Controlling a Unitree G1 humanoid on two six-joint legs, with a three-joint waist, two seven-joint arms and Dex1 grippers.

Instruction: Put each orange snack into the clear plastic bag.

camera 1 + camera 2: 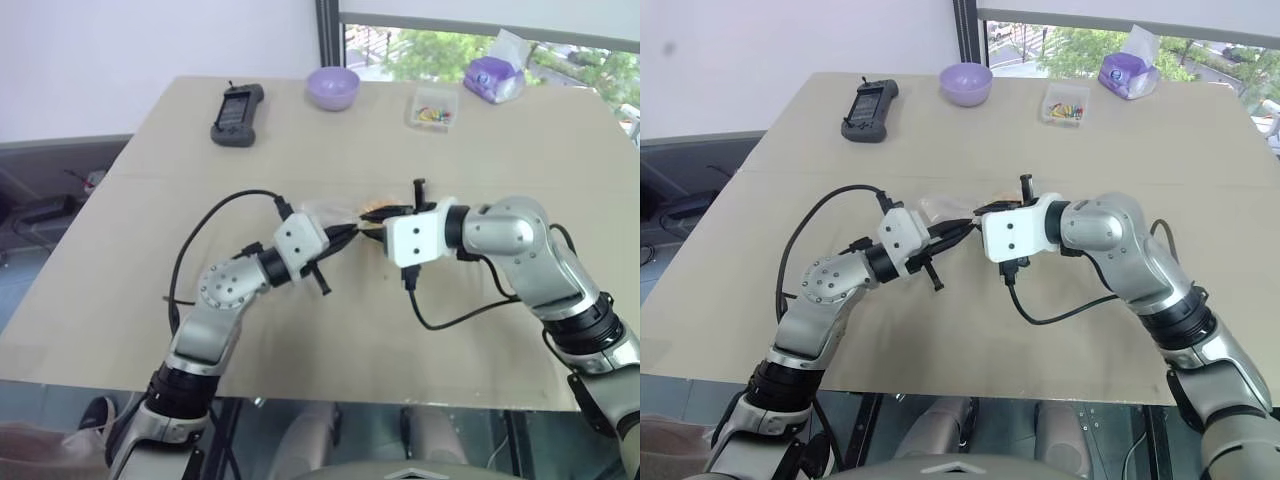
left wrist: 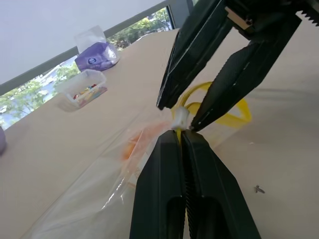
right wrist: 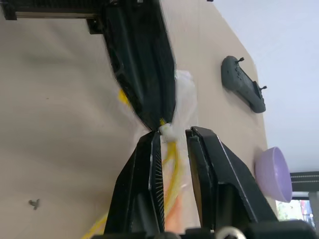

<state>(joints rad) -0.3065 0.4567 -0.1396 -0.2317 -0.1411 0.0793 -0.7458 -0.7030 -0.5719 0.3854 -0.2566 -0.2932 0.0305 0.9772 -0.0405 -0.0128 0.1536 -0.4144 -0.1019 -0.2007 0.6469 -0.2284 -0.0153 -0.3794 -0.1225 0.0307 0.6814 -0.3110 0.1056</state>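
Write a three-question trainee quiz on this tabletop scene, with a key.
1. True or false: the left gripper is shut on the clear plastic bag.
2. The purple bowl stands between which two things along the table's far edge? A) the black handheld controller and the small clear box; B) the box and the purple tissue pack.
3. Fill in: the right gripper's fingers stand slightly ____ around the bag's yellow strip.

Key: 1 true; 2 A; 3 apart.
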